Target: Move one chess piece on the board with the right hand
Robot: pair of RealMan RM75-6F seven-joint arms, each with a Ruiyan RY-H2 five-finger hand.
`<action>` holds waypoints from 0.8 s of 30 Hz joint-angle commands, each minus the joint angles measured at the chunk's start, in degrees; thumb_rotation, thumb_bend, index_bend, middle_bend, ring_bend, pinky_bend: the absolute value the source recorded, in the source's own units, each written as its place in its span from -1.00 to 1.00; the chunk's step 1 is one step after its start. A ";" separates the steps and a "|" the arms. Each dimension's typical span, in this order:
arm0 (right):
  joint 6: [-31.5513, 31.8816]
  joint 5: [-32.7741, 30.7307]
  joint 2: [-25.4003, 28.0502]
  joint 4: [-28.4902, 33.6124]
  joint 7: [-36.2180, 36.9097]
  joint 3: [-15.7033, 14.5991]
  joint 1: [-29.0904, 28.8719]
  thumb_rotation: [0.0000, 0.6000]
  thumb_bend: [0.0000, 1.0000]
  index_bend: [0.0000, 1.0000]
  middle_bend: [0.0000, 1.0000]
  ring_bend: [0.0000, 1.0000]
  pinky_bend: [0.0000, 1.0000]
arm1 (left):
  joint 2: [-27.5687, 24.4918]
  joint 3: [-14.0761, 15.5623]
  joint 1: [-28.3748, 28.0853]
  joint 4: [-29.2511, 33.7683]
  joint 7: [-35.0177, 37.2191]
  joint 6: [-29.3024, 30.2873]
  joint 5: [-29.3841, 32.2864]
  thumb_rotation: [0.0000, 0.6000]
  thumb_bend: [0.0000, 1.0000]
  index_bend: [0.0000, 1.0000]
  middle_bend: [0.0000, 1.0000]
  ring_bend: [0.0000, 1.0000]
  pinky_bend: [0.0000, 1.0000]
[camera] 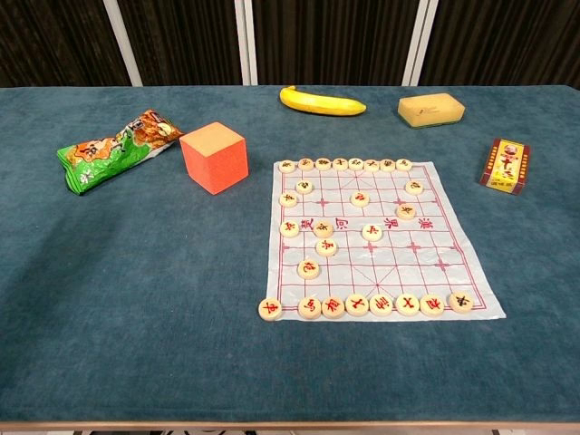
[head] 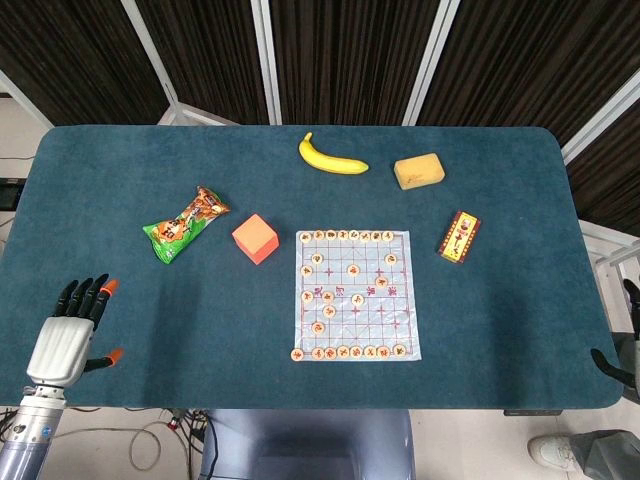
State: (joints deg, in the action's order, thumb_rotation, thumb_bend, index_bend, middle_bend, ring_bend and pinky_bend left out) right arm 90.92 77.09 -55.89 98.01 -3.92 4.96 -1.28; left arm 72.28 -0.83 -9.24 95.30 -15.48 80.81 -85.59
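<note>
A paper chess board (head: 385,320) (camera: 426,263) lies flat on the blue table, right of centre. Round wooden chess pieces (head: 345,352) (camera: 358,304) line its near edge; another row (head: 345,236) (camera: 344,164) lines the far edge, and several stand scattered between them. My right hand (head: 628,345) shows only as a sliver at the right edge of the head view, off the table's corner and far from the board, thumb held apart, holding nothing. My left hand (head: 68,335) hovers at the table's front left with fingers spread and empty. The chest view shows neither hand.
An orange cube (head: 254,238) (camera: 215,157) sits just left of the board. A snack bag (head: 186,224) (camera: 113,149) lies further left. At the back lie a banana (head: 332,156) (camera: 322,101) and a yellow sponge (head: 419,170) (camera: 431,110). A small red box (head: 459,237) (camera: 507,166) is right of the board.
</note>
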 commanded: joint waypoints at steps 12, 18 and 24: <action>-1.13 2.68 0.50 -1.55 1.33 -1.18 1.18 1.00 -0.51 -1.00 -1.00 -1.00 -1.00 | 0.30 -0.06 -0.16 0.02 0.27 -0.08 -0.12 1.00 -1.00 -1.00 -1.00 -1.00 -1.00; -2.02 2.96 0.38 -0.86 0.21 -1.28 1.01 1.00 -0.51 -1.00 -1.00 -1.00 -1.00 | 0.25 -0.06 -0.25 -0.03 0.54 -0.27 -0.07 1.00 -1.00 -1.00 -1.00 -1.00 -1.00; -4.17 2.75 1.47 0.80 -0.63 -1.01 0.01 1.00 -0.51 -1.00 -1.00 -1.00 -1.00 | 0.25 -0.09 -0.25 0.18 0.54 -0.34 0.12 1.00 -1.00 -1.00 -1.00 -1.00 -1.00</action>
State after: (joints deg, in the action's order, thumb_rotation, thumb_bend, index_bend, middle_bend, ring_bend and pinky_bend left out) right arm 87.11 79.92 -54.69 98.49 -4.32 3.83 -0.99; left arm 72.54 -0.92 -9.50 95.46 -14.96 80.47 -85.48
